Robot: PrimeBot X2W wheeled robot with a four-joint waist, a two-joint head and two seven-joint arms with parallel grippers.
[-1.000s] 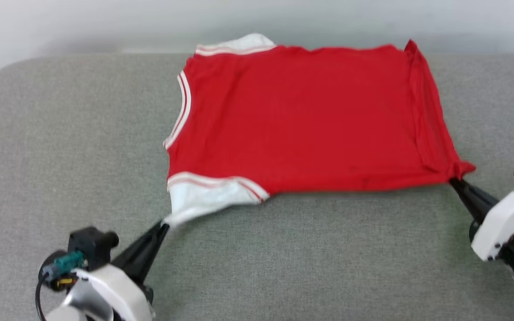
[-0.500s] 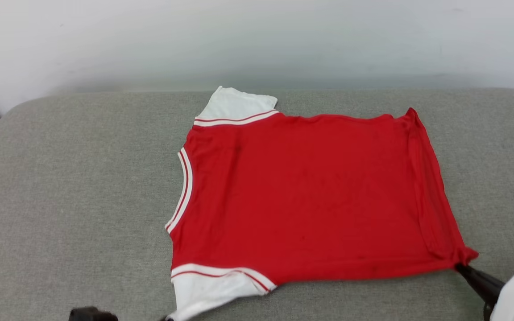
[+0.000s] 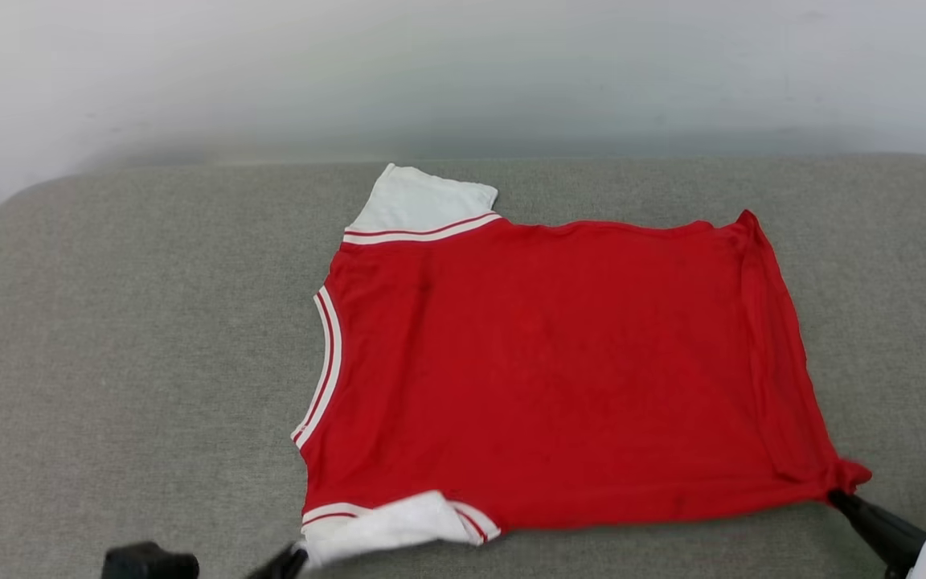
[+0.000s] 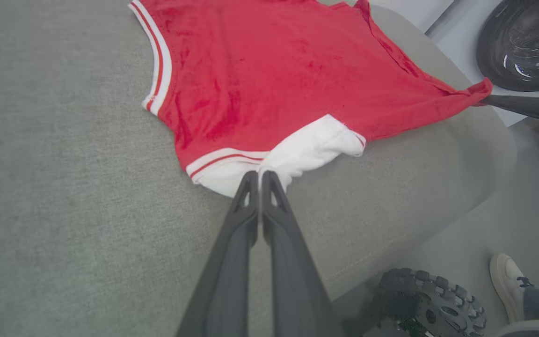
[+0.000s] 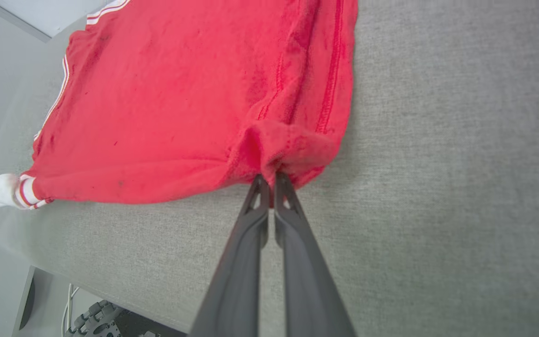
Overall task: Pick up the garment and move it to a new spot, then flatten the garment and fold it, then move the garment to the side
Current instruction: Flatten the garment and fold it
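Observation:
The garment [image 3: 543, 362], a red shirt with white sleeves and striped trim, lies spread plain side up on the grey cushioned surface [image 3: 133, 338], neckline to the left. My left gripper [image 4: 260, 174] is shut on the near white sleeve [image 4: 307, 150], which is bunched and pulled toward me; its tip [image 3: 294, 553] shows at the head view's bottom edge. My right gripper [image 5: 272, 177] is shut on the near right hem corner [image 5: 288, 150], also seen low right [image 3: 834, 496]. The far sleeve [image 3: 419, 199] lies flat.
A pale wall [image 3: 463, 72] rises behind the surface. In the left wrist view the surface's near edge drops to the floor, where a treaded wheel [image 4: 419, 299] and a person's shoe [image 4: 508, 285] stand. A dark round object [image 4: 527, 42] sits beyond.
The head camera has tilted up, so the whole scene sits lower in view. The near sleeve has bunched in toward the shirt body. Both grippers keep their holds.

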